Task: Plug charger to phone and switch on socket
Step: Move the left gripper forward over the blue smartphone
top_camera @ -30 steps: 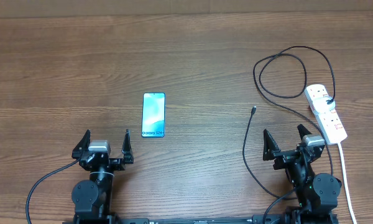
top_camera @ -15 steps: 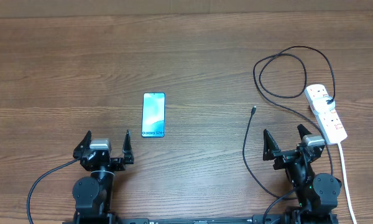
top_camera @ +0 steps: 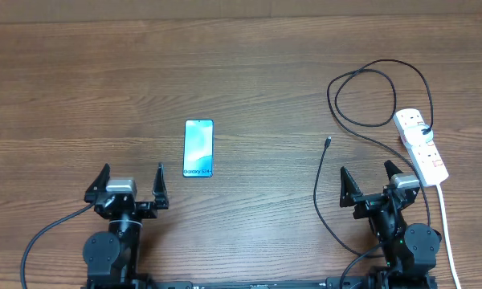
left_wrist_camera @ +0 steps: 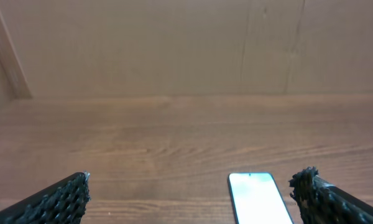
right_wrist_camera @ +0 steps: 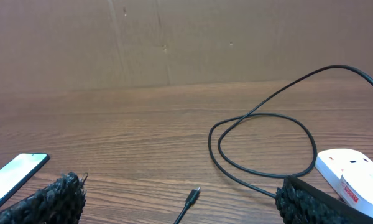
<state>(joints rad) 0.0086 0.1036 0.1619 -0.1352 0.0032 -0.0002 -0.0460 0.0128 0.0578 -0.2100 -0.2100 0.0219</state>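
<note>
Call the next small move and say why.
Probably bring the left gripper forward and right, over the phone. The gripper is open and empty. The phone lies loose just ahead of it, well apart from the plug.

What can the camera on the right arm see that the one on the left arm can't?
Only the right wrist view shows the charger, its plug and the socket, plus the open right hand. Only the left wrist view shows the open left hand. Both show the phone lying on the wooden table, with a brown wall behind.
</note>
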